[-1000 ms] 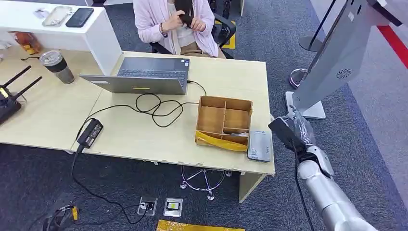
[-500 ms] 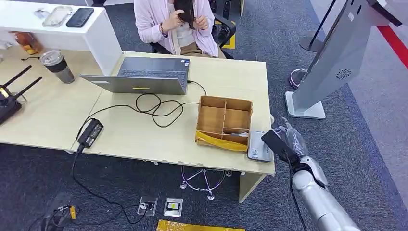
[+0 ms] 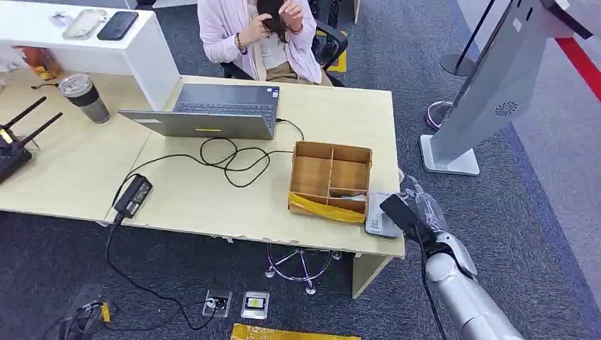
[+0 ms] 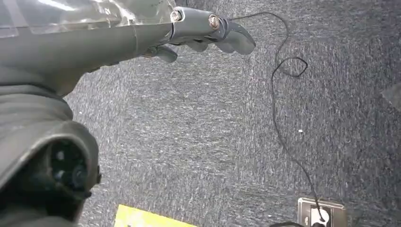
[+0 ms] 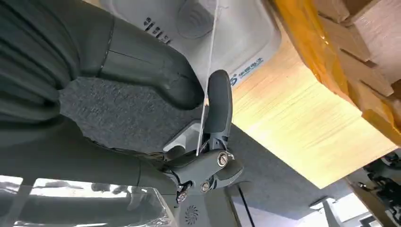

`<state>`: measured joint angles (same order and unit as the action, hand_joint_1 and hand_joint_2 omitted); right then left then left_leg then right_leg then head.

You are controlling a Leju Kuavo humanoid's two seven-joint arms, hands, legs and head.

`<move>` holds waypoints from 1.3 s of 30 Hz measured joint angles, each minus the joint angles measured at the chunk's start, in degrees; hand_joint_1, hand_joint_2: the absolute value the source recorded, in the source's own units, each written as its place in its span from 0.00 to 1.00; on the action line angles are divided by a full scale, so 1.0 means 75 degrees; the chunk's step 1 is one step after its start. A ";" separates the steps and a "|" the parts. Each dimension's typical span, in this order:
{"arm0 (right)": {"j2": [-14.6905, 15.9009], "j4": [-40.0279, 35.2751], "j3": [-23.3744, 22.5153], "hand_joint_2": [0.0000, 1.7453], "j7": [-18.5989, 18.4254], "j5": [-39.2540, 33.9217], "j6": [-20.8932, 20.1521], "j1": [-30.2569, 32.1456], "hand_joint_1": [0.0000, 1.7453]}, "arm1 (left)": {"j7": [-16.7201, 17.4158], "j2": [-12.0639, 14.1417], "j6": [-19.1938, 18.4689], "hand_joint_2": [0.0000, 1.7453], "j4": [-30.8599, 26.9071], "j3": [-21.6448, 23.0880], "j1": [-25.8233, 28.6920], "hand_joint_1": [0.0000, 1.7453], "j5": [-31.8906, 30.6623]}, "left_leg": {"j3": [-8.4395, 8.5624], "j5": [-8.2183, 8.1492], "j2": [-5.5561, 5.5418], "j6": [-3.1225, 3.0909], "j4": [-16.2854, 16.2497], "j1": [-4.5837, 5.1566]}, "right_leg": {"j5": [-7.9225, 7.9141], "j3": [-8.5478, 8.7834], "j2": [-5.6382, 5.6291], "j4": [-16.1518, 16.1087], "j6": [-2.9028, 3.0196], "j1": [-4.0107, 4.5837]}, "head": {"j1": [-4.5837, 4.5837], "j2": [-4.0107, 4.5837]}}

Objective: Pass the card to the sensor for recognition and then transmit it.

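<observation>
My right hand (image 3: 409, 214) has come down and left since the earlier frames, from beside the kiosk base to the desk's near right corner, now over the right edge of the card reader (image 3: 379, 216).

Card (image 5: 207, 80): thin, white, seen edge-on in the right wrist view, pinched between my thumb (image 5: 146, 66) and a finger (image 5: 219, 106). Held just above the grey reader (image 5: 208, 28); can't tell if it touches.

In the head view the reader sits at lower right centre of the frame, flat on the desk (image 3: 212, 191), just right of the wooden divider box (image 3: 331, 177). Yellow tape strip (image 3: 324, 207) runs along the box's near edge.

Left hand (image 4: 208, 33): hangs over dark carpet, fingers open, nothing in them.

Further out: open laptop (image 3: 212, 111) at upper centre, black cable (image 3: 227, 159) looping from it to a power brick (image 3: 132, 195) at left. Tumbler (image 3: 83, 97) and router (image 3: 14, 145) at far left. Person in a pink top (image 3: 259, 39) seated behind the desk, top centre. Grey kiosk stand (image 3: 496, 85) at upper right, floor socket (image 3: 216, 303) at bottom.
</observation>
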<state>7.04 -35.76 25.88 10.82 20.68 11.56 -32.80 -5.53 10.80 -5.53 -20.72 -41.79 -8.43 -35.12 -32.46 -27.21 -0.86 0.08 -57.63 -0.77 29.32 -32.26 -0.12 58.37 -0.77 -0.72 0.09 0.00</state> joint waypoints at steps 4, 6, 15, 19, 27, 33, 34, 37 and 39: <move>-0.0076 0.0102 -0.0003 1.00 0.0175 -0.0178 -0.0137 -0.0003 1.00 | 0.0012 -0.0023 0.0011 0.00 0.0000 0.0000 0.0000 0.00 0.0029 | 0.0000 0.0000 0.0000 0.0000 0.0000 0.0000 | 0.0000 0.0001 0.0000 0.0000 0.0000 0.0000 | 0.0003 0.0000; -0.0102 0.0131 -0.0003 1.00 0.0216 -0.0201 -0.0163 -0.0003 1.00 | 0.0017 -0.0041 0.0015 0.00 0.0000 0.0000 -0.0001 0.00 0.0044 | 0.0001 0.0000 0.0000 0.0000 0.0000 0.0000 | 0.0000 0.0000 0.0000 0.0000 0.0000 0.0001 | -0.0003 0.0000; -0.0116 0.0242 -0.0006 1.00 0.0326 -0.0423 -0.0373 0.0005 1.00 | 0.0047 -0.0061 0.0015 0.00 0.0000 0.0000 0.0000 0.00 0.0096 | 0.0005 0.0000 0.0004 0.0000 0.0000 -0.0001 | 0.0000 0.0000 -0.0001 0.0000 0.0000 0.0000 | 0.0000 0.0000; -0.0116 0.0198 -0.0006 1.00 0.0186 -0.0490 -0.0385 0.0046 1.00 | 0.0047 -0.0061 -0.0003 0.00 0.0000 0.0003 0.0003 0.00 0.0123 | 0.0006 0.0000 0.0005 0.0001 0.0000 -0.0001 | 0.0000 0.0000 -0.0001 0.0000 0.0000 0.0001 | 0.0000 0.0000; -0.0116 0.0192 -0.0006 1.00 0.0178 -0.0498 -0.0387 0.0049 1.00 | 0.0047 -0.0061 -0.0003 0.00 -0.0003 0.0003 0.0003 0.00 0.0123 | 0.0005 0.0000 0.0005 0.0001 0.0000 -0.0001 | 0.0000 0.0000 -0.0001 0.0000 0.0000 0.0001 | 0.0000 0.0000; -0.0105 0.0032 -0.0006 1.00 0.0088 -0.0548 -0.0393 0.0063 1.00 | 0.0047 -0.0061 -0.0003 0.00 0.0000 0.0003 0.0003 0.00 0.0175 | 0.0005 0.0000 0.0005 0.0001 0.0000 -0.0001 | 0.0000 0.0001 -0.0001 0.0001 0.0000 0.0001 | 0.0000 0.0000; -0.0093 -0.0017 -0.0006 1.00 0.0052 -0.0551 -0.0402 0.0062 1.00 | 0.0047 -0.0061 0.0000 0.00 0.0000 0.0003 0.0004 0.00 0.0181 | 0.0004 0.0000 0.0005 0.0001 0.0000 -0.0001 | 0.0000 0.0001 -0.0001 0.0001 0.0000 0.0001 | 0.0000 0.0000; 0.0052 -0.1447 0.0003 1.00 -0.0705 -0.0351 -0.0580 -0.0384 1.00 | -0.0102 -0.0038 -0.0026 0.00 -0.0003 0.0032 0.0010 0.00 0.0248 | 0.0003 0.0001 0.0004 0.0000 0.0000 0.0000 | -0.0001 0.0002 -0.0001 0.0001 0.0000 0.0000 | 0.0000 0.0000; 0.0050 -0.1641 0.0003 1.00 -0.0778 -0.0212 -0.0577 -0.0516 1.00 | -0.0134 -0.0038 -0.0029 0.00 -0.0003 0.0038 0.0010 0.00 0.0227 | 0.0001 0.0001 0.0003 0.0000 0.0000 0.0000 | -0.0001 0.0003 0.0000 0.0002 0.0000 0.0001 | 0.0000 0.0000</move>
<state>7.41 -48.07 25.90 4.98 19.08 7.23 -36.67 -6.54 10.51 -5.75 -20.74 -41.51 -8.35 -33.42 -32.46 -27.21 -0.83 0.08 -57.63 -0.77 29.31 -32.24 -0.12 58.39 -0.77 -0.71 0.09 0.00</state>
